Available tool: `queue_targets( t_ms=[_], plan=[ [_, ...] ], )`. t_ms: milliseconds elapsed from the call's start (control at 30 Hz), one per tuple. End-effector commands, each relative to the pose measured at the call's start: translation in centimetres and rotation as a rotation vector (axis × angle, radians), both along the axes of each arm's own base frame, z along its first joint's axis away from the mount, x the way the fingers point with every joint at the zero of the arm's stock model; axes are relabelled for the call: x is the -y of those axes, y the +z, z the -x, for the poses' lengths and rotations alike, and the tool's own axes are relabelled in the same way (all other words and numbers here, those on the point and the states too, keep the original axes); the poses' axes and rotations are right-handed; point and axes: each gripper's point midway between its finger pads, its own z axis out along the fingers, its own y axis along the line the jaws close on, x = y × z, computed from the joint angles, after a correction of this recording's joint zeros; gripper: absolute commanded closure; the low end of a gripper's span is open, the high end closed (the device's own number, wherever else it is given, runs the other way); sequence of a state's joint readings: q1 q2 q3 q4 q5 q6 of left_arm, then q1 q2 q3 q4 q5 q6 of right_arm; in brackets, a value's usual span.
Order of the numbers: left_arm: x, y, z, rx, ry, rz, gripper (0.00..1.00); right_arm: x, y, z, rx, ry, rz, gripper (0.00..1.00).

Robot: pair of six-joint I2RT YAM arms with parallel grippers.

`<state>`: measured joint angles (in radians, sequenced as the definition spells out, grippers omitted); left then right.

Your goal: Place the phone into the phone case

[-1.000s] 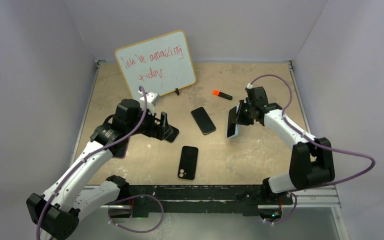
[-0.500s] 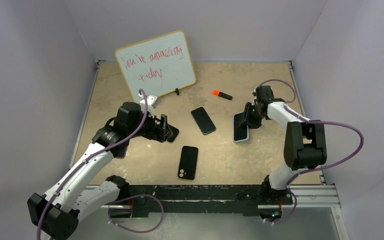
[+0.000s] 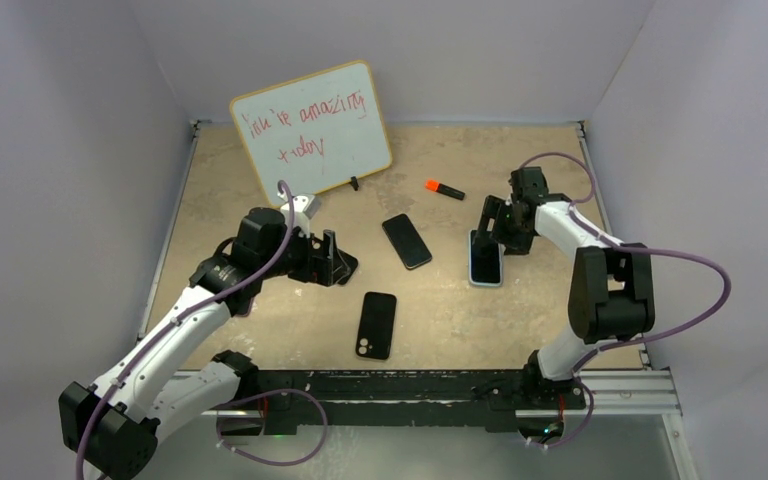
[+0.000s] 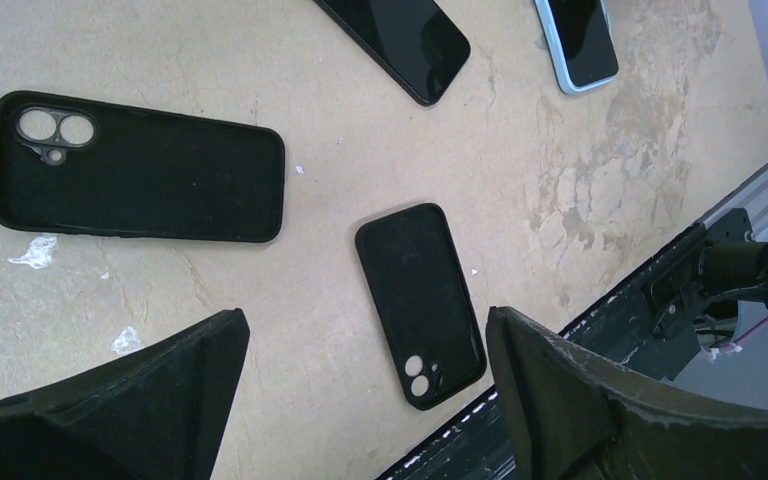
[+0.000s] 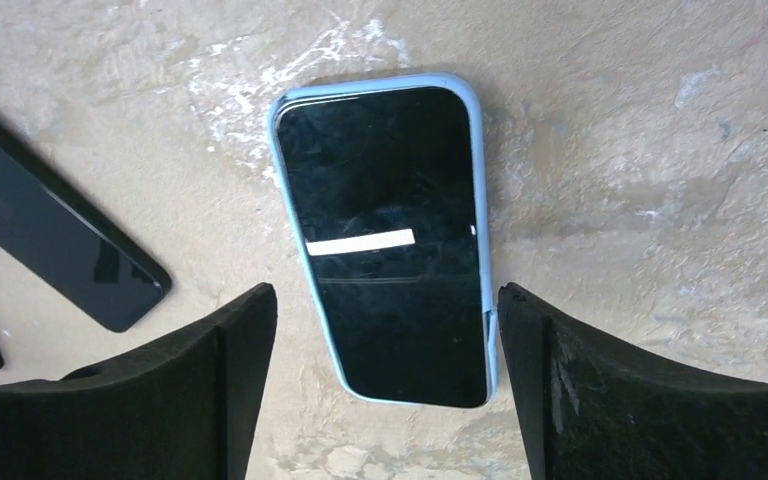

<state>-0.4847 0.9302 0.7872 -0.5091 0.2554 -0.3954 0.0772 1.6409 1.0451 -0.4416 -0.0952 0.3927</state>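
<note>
A phone with a light blue case (image 3: 486, 262) (image 5: 390, 235) around it lies flat on the table, screen up. My right gripper (image 3: 491, 236) (image 5: 382, 300) hovers open just above its far end, one finger to each side, touching nothing. A bare black phone (image 3: 406, 241) (image 4: 395, 38) (image 5: 52, 240) lies mid-table. Two empty black cases lie open side up: a small one (image 3: 377, 325) (image 4: 420, 292) near the front edge and a larger one (image 3: 349, 266) (image 4: 138, 167) under my left gripper (image 3: 332, 255) (image 4: 365, 385), which is open and empty.
A whiteboard (image 3: 312, 127) with red writing leans at the back left. An orange marker (image 3: 444, 188) lies behind the phones. The black front rail (image 4: 660, 290) runs close to the small case. Pale grey walls enclose the table on three sides.
The right gripper opened and let go of the blue-cased phone, which went from standing on its edge to lying flat. The left arm shifted only slightly.
</note>
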Motion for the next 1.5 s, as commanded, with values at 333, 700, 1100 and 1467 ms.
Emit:
queue_targets(
  t_ms=[333,700,1100,1467],
  plan=[
    [-0.7,1.3,-1.1,0.089,0.047,-0.004,0.07,-11.2,5.2,-2.3,0.294,0.207,-0.029,0.01],
    [-0.7,1.5,-1.0,0.105,0.047,0.004,0.08,-17.5,4.2,-4.9,0.390,0.335,0.070,0.01],
    [-0.8,1.6,-1.1,0.111,0.049,0.008,0.08,-19.6,1.2,-6.0,0.359,0.421,0.167,0.01],
    [-0.8,1.5,-1.1,0.109,0.051,0.008,0.08,-20.1,-1.2,-4.7,0.317,0.489,0.226,0.01]
  ],
)
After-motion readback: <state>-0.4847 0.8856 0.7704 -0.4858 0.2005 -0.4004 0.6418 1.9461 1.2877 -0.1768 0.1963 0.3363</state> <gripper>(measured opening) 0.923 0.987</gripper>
